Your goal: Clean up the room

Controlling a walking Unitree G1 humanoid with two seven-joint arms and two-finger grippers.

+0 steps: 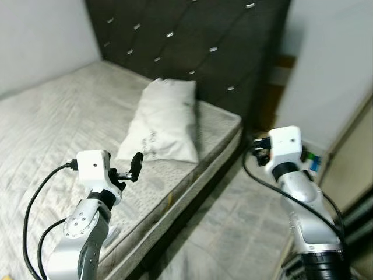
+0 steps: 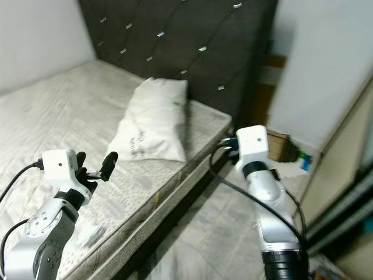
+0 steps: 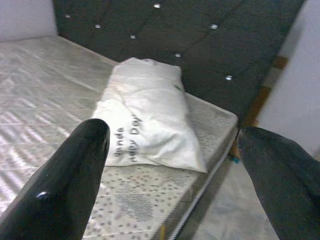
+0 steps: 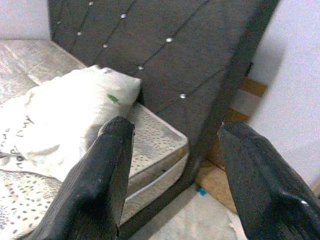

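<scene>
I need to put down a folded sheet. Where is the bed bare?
The mattress is bare from the wall-side edge across to the pillow, and again between the pillow and the near edge. The corner by the headboard is taken by the pillow. The left hand hovers open over the near edge.

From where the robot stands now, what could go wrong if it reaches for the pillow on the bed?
1. The pillow lies near the mattress edge by the headboard; a push might slide it off onto the floor.
2. The left gripper is open and apart from the pillow, so its fingers could snag only the loose cover.
3. The right gripper, open beside the bed, might bump the headboard if it swings in.
</scene>
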